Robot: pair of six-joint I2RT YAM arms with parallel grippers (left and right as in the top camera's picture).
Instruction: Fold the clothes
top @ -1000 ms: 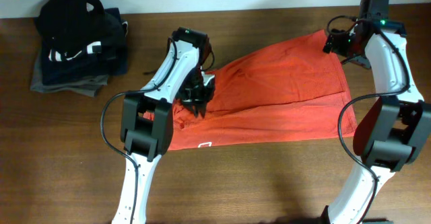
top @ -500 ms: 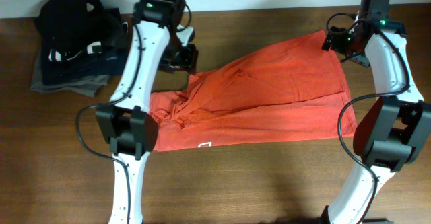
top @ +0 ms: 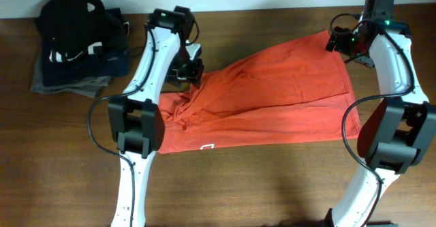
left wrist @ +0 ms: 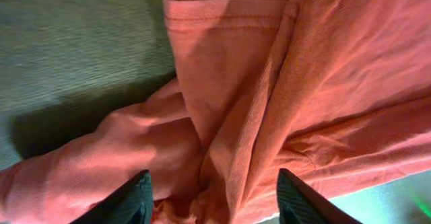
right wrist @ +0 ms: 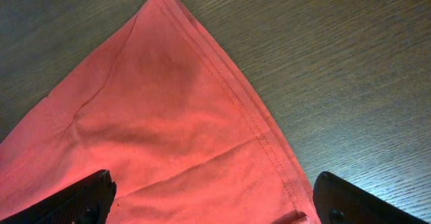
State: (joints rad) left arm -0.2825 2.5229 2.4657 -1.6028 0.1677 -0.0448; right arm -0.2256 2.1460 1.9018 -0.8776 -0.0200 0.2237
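Overhead: orange-red T-shirt lay across the middle of the brown wooden surface, running from the left arm to the right arm. It was not flat. An upper layer sat folded diagonally over the lower one, with a long crease running left to right. The left end was bunched and wrinkled. A small white logo showed near the bottom-left edge. The bottom hem was fairly straight. Left hand sat over the shirt's upper-left edge, next to the bunched part. Right hand sat at the shirt's top-right corner. A pile of dark clothes lay at the far-left back of the surface, well apart from the shirt.

Left wrist: left hand was partly spread, with both fingertips clearly apart. The T-shirt filled most of the frame under it as thick ribbed folds, with one rolled ridge running down toward the gap. Cloth lay below and between the fingers, but I saw no pinch on it, so nothing was gripped. Bare surface showed top-left, with a dark shadow along the cloth edge.

Right wrist: right hand was spread fully wide, with its fingertips at the frame's two bottom corners. It held nothing. A pointed corner of the T-shirt lay flat on the surface, with the stitched hem visible along its right edge and a few shallow creases. The corner pointed away from the hand.
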